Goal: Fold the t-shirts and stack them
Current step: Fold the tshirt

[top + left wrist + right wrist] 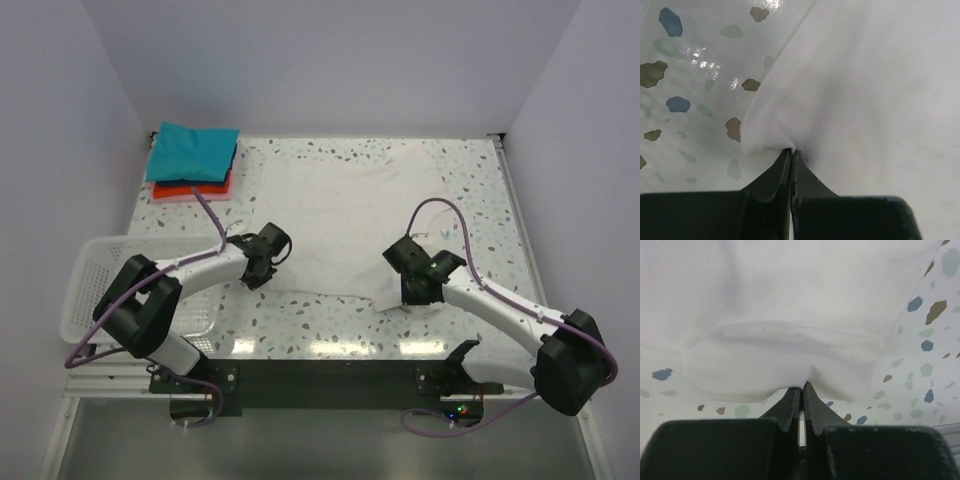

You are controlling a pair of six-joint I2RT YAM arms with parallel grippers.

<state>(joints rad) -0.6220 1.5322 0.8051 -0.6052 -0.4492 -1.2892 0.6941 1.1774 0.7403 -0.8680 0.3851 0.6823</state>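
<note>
The white t-shirt [345,215] lies spread flat across the middle of the table. My left gripper [258,272] is shut on its near left corner, seen as a pinched white fold in the left wrist view [765,135]. My right gripper [412,297] is shut on its near right hem, which bunches above the fingertips in the right wrist view [790,360]. The teal t-shirt [193,153] lies folded on top of the folded red-orange t-shirt [190,191] at the far left corner.
A white mesh basket [95,285] sits at the near left edge, under my left arm. White walls close the table at the back and both sides. The speckled tabletop [480,200] shows to the right of the white shirt.
</note>
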